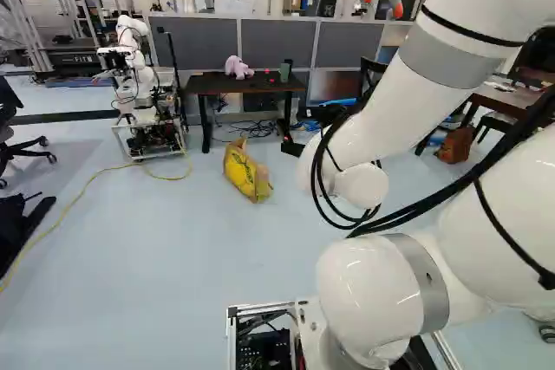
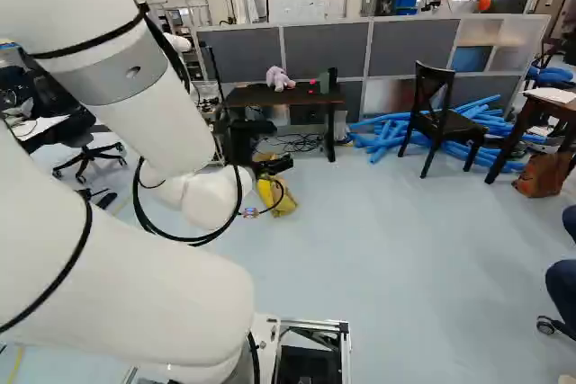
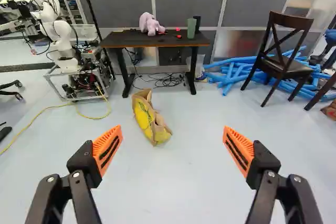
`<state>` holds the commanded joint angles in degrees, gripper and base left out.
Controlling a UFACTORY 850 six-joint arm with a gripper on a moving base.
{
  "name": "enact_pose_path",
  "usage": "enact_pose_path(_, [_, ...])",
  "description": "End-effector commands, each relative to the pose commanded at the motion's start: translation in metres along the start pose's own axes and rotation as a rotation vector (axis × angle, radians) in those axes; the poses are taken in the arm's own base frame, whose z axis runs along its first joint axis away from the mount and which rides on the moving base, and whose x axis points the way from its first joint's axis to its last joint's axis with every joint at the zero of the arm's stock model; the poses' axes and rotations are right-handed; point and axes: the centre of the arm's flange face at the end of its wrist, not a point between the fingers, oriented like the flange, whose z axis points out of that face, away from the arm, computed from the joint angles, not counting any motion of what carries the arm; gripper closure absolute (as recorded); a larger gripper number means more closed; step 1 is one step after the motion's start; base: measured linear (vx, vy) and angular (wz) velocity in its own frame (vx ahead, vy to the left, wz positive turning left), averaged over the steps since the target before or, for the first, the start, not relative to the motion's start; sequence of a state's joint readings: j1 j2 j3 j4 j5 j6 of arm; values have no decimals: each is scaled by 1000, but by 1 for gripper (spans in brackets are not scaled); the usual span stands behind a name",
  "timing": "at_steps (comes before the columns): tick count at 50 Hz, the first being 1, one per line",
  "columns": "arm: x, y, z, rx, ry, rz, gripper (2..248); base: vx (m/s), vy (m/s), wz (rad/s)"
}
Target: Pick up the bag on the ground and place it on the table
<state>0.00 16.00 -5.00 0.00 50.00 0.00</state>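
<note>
My gripper (image 2: 256,152) is held out ahead of the arm in the right base view, partly hiding the bag. In the wrist view the gripper (image 3: 172,149) stands wide open, nothing between its orange-padded fingers. The yellow and brown bag (image 3: 149,117) lies slumped on the floor some way ahead of them, nearer the finger beside the other robot; it also shows whole in the left base view as a yellow bag (image 1: 245,172). Behind it stands the dark table (image 3: 123,39), bearing a purple plush toy (image 3: 150,24), a green cup (image 3: 191,28) and small red things.
Another robot (image 3: 65,51) stands on a wheeled frame left of the table in the left base view, its yellow cable (image 1: 95,178) trailing over the floor. Black cables lie under the table. To its right are blue tubes (image 2: 387,132), a dark chair (image 2: 441,119) and a brown bag (image 2: 543,174).
</note>
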Motion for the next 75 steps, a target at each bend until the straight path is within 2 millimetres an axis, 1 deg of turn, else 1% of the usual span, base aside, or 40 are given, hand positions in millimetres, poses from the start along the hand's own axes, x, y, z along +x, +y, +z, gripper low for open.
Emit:
enact_pose_path(27, [0,0,0,0,0,0,3,191,-39,34])
enact_pose_path(75, [0,0,0,0,0,0,3,198,38,172])
